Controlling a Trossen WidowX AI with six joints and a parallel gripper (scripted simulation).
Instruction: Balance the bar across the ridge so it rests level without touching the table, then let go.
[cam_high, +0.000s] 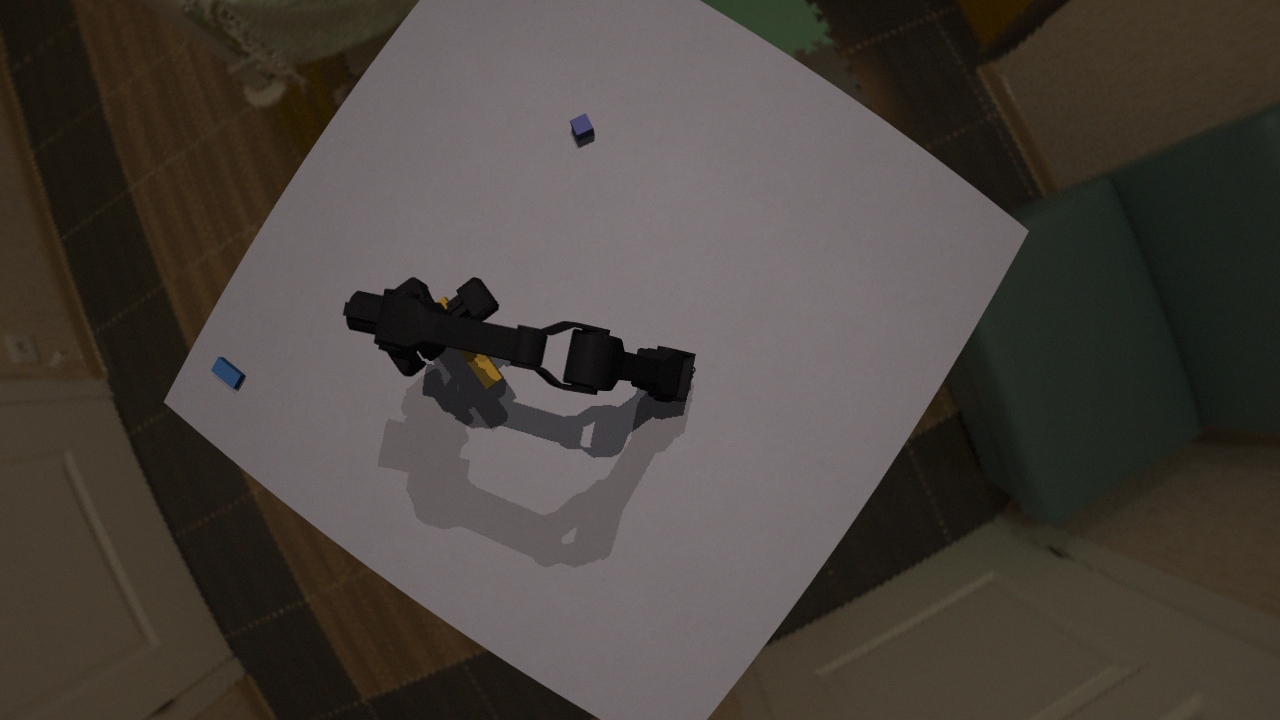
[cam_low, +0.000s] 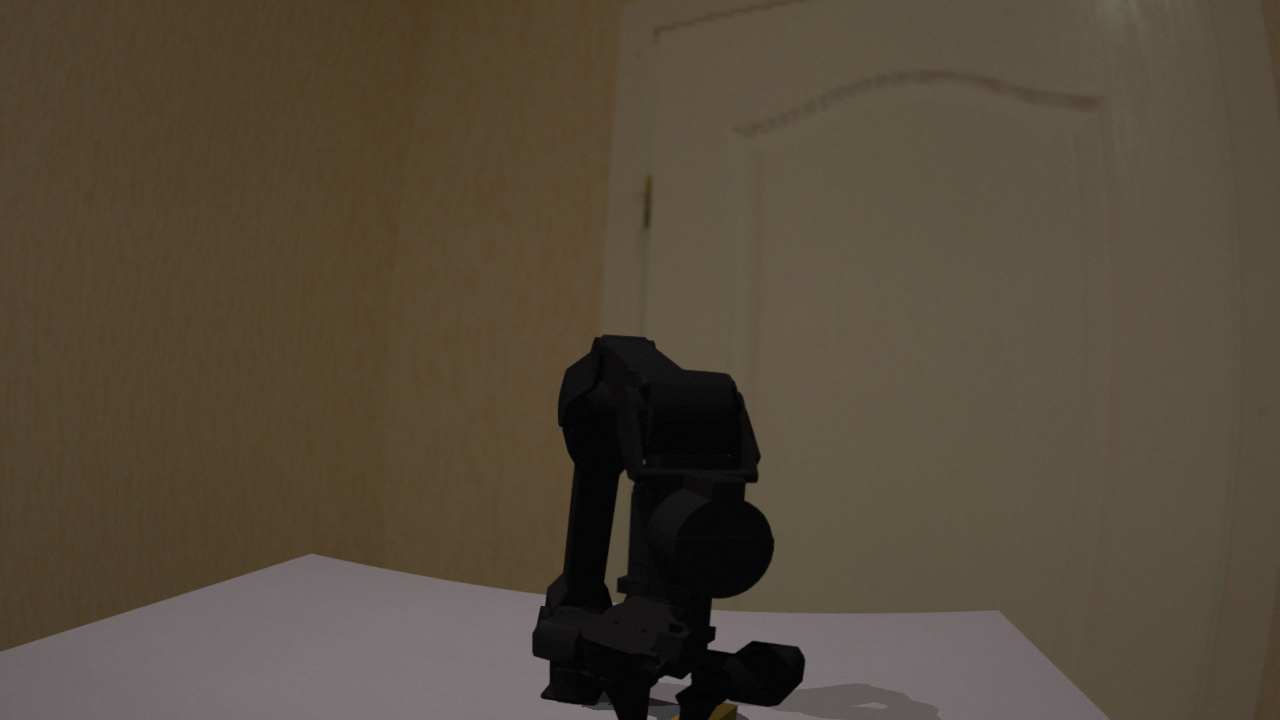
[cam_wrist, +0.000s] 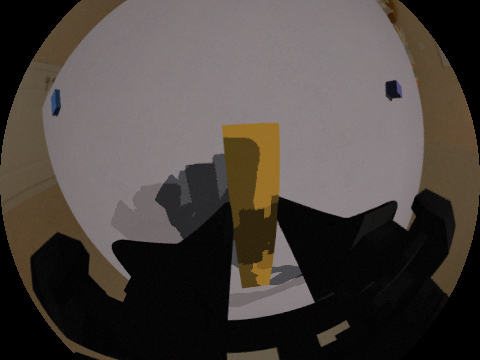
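Yellow bar (cam_high: 484, 369) (cam_low: 721, 712) (cam_wrist: 253, 170) pinched between the black fingers (cam_high: 444, 308) (cam_low: 666, 716), above the table (cam_high: 760, 268) (cam_low: 358, 635) (cam_wrist: 320, 65). Purple cube (cam_high: 581, 127) (cam_wrist: 393, 89) and blue block (cam_high: 228, 372) (cam_wrist: 56, 102) lie well apart from it. Ridge not distinguishable.

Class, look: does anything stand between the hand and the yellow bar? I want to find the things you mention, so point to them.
Nothing: the hand (cam_high: 458, 331) (cam_low: 664, 707) (cam_wrist: 252, 204) is shut on the yellow bar (cam_high: 484, 368) (cam_low: 723, 712) (cam_wrist: 269, 165). The ridge isn't visible, so its path can't be judged.

The room is dim. Tan walls (cam_low: 268, 268) stand by a big pale door (cam_low: 913, 358). A green sofa (cam_high: 1074, 358) sits near the dark and brown striped floor (cam_high: 179, 232).
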